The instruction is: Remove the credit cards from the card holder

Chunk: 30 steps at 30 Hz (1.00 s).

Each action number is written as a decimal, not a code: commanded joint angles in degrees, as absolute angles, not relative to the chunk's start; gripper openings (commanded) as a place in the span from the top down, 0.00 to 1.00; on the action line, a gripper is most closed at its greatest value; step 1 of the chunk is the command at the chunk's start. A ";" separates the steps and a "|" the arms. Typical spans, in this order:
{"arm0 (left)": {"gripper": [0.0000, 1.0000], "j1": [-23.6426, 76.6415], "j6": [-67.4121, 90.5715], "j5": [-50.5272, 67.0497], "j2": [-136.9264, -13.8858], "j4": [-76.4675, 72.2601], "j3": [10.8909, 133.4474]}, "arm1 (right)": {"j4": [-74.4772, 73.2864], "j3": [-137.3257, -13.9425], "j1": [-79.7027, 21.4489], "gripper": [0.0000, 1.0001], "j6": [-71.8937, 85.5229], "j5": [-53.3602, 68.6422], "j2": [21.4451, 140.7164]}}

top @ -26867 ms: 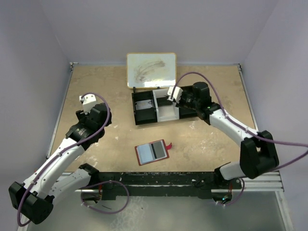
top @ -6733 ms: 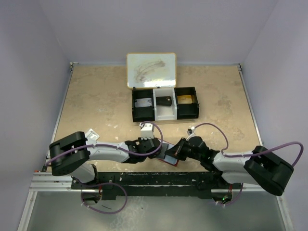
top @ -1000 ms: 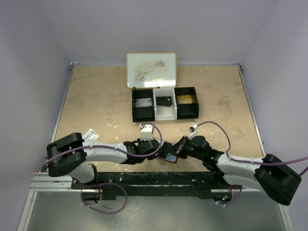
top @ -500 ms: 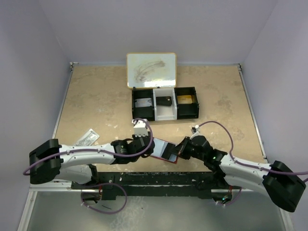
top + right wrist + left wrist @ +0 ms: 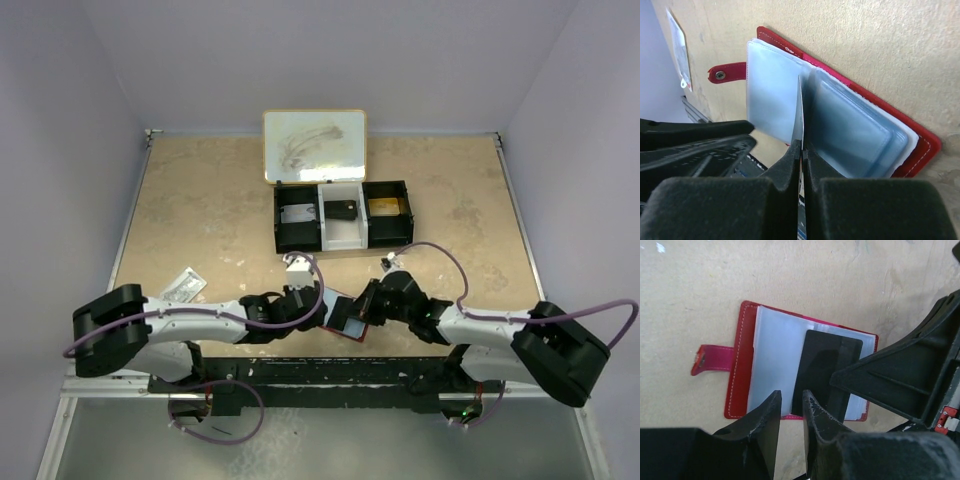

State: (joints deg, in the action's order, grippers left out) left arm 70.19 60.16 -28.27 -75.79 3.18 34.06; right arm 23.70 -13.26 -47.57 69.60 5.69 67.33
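1. the red card holder [image 5: 736,382] lies open on the worktop [image 5: 200,200], clear sleeves [image 5: 775,95] facing up, at the near middle, well nearer than the black compartment tray [image 5: 276,220].
2. the right gripper [image 5: 801,146] reaches in from the right; its jaws are clamped on a dark card [image 5: 817,360] that tilts up from the sleeves.
3. the left gripper [image 5: 791,395] hangs over the holder from the left, jaws slightly apart, just beside the right gripper.

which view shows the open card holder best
Left wrist: the card holder lies open, nearly whole, seen from above. Right wrist sees it obliquely, the right gripper shut on one sleeve. Top external shows only a sliver.
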 commanded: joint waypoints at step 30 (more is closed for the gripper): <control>0.86 70.31 60.70 -27.36 -83.41 1.21 36.45 | 33.05 -12.60 -47.55 1.00 70.12 7.61 70.70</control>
State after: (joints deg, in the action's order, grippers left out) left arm 70.19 59.64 -25.74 -84.29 1.37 35.14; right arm 30.94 -12.49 -47.57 71.42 7.11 71.96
